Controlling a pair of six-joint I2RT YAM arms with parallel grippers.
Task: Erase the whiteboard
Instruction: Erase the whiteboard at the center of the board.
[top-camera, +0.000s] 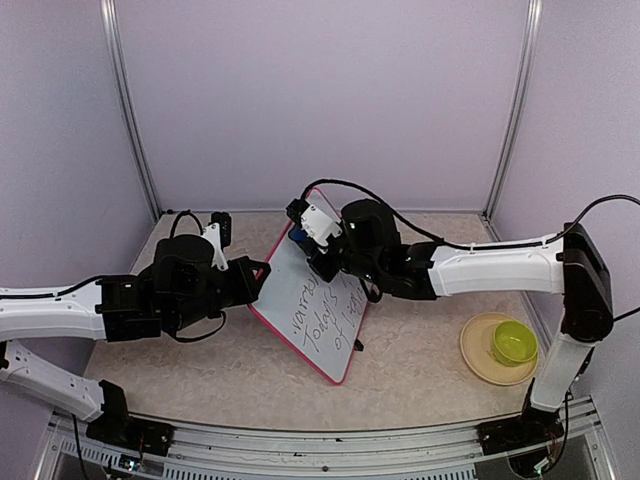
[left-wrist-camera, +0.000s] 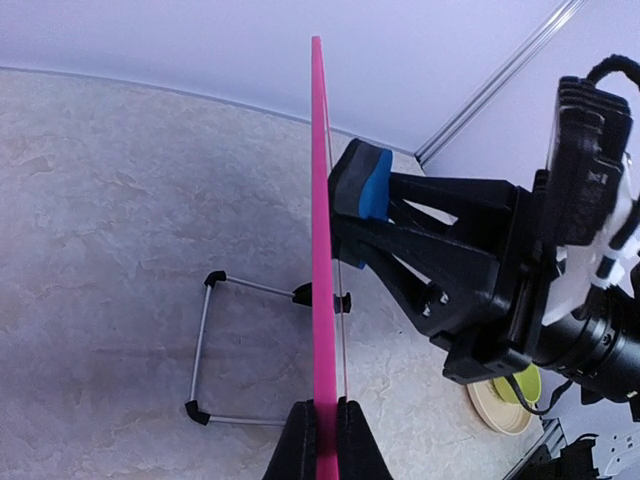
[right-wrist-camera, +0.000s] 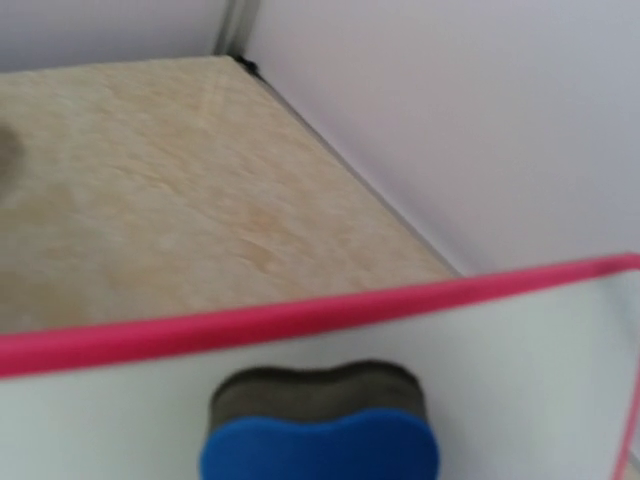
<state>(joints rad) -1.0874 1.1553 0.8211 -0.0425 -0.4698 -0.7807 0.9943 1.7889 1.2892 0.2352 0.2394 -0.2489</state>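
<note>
Top external view: you are only at the beginning of the erasing, and most of the writing is remaining.
The whiteboard (top-camera: 300, 300) is standing tilted on its wire stand in the middle of the table (top-camera: 200, 370). Your left gripper (top-camera: 258, 278) is clamping the pink rim at the board's left edge and steadying it. Your right gripper (top-camera: 312, 245) is closed on the blue eraser (top-camera: 297, 237), and in the wrist views its dark felt is lying against the white face just under the top rim. The upper part is looking clean, but lines of dark handwriting (top-camera: 325, 322) are covering the lower half, so I judge the main wiping is yet to come.
</note>
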